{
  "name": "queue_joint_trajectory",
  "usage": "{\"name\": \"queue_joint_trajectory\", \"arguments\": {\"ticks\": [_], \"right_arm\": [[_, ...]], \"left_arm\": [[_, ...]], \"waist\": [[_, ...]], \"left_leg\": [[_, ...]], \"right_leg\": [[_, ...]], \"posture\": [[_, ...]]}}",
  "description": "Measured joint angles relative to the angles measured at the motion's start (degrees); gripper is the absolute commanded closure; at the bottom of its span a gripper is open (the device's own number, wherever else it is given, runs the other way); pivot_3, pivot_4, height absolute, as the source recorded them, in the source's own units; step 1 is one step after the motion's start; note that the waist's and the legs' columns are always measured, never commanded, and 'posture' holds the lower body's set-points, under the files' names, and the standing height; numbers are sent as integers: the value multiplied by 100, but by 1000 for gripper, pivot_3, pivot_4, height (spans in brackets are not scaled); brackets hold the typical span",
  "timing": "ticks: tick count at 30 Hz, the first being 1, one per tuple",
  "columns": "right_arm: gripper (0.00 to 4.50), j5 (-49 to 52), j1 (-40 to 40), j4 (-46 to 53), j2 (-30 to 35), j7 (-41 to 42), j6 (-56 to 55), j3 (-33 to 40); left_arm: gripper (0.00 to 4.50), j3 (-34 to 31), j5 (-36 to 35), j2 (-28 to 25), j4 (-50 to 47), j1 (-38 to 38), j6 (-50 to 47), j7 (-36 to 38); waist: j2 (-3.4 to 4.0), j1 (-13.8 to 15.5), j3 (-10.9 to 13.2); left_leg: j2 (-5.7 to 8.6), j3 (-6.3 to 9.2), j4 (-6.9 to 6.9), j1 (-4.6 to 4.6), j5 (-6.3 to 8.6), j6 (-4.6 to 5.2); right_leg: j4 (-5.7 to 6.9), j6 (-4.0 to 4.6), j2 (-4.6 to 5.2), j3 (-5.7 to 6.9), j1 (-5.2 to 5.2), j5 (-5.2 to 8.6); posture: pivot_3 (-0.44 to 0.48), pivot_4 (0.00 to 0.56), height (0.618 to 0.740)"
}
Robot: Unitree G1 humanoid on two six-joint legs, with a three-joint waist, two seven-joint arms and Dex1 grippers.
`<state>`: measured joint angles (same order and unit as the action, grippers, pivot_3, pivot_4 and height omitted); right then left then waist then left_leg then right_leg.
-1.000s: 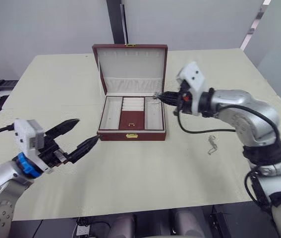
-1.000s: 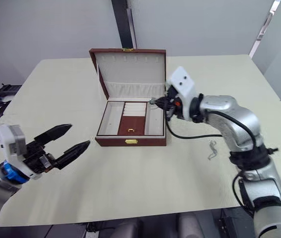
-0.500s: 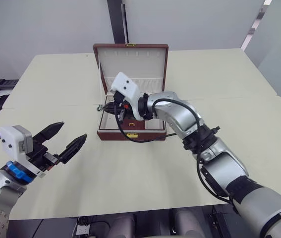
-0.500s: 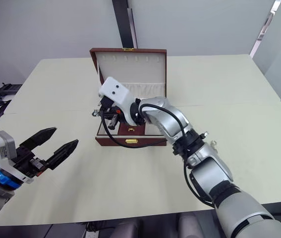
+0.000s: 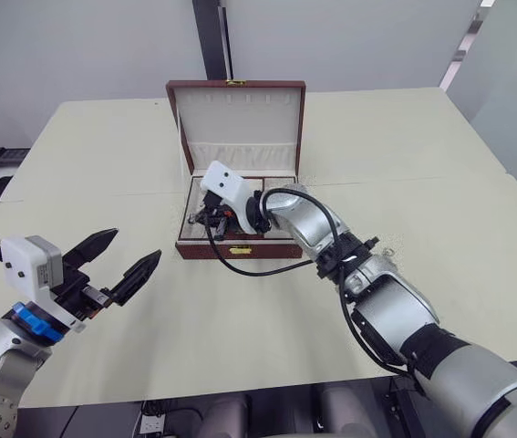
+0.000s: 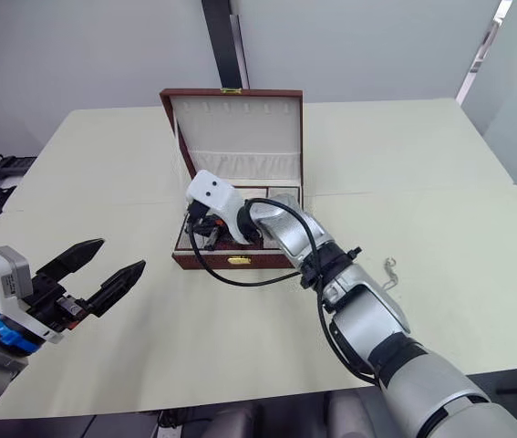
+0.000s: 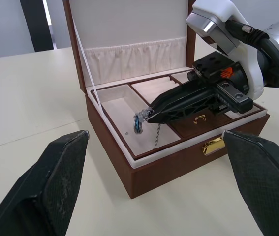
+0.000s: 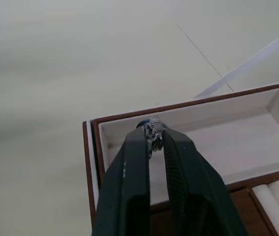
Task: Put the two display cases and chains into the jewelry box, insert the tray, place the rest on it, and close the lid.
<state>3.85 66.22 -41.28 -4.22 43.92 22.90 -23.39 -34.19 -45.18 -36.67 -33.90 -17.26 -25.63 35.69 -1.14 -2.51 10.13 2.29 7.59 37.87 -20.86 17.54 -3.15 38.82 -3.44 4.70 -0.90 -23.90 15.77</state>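
Left wrist view shows the right gripper [image 7: 146, 117] pinching a small chain [image 7: 140, 123] over the tray's left compartment in the jewelry box [image 7: 178, 162], lid [image 5: 237, 123] not yet closed, left gripper [image 5: 121, 260] open and empty.

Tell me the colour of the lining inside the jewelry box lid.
Cream, with a gathered fabric pocket, on the lid of the jewelry box; clearest in the left wrist view.
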Motion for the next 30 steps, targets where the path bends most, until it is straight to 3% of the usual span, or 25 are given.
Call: {"name": "queue_joint_trajectory", "arguments": {"ticks": [7,10,15,20,24,30], "right_arm": [[1385,-37,70,87,13,-21,-100,337],[456,-12,-150,929,342,-4,-16,503],[456,210,-1121,2838,1115,137,405,794],[456,451,-2570,4850,2598,350,765,1405],[456,596,-3741,5665,3555,519,446,2156],[456,887,-4899,5732,4216,584,232,3237]], "left_arm": [[0,1,1,0,1,7,7,19],[0,1,0,2,1,5,7,10],[0,-32,74,47,38,-156,14,-6],[0,-181,412,89,530,-492,209,94],[0,-286,637,129,825,-718,410,266],[0,-330,931,193,1151,-914,720,513]], "waist": [[1,-4,0],[-1,7,0],[-1,23,-1],[-1,70,0],[-4,81,2],[-2,72,3]], "left_leg": [[1,-1,1,-8,0,-1],[0,1,0,-11,0,-1],[0,-3,1,-13,5,6],[2,-6,1,-15,11,16],[-2,-12,1,-1,14,22],[-3,-25,1,8,15,24]], "right_leg": [[2,1,0,-2,-9,0],[1,1,0,0,-9,0],[0,1,1,-3,-10,0],[-9,0,3,-2,-4,0],[-25,-1,0,17,29,1],[-29,-1,1,17,45,1]], "posture": [[0,150,740],[0,150,740],[0,150,740],[0,150,740],[0,150,740],[0,150,740]]}}
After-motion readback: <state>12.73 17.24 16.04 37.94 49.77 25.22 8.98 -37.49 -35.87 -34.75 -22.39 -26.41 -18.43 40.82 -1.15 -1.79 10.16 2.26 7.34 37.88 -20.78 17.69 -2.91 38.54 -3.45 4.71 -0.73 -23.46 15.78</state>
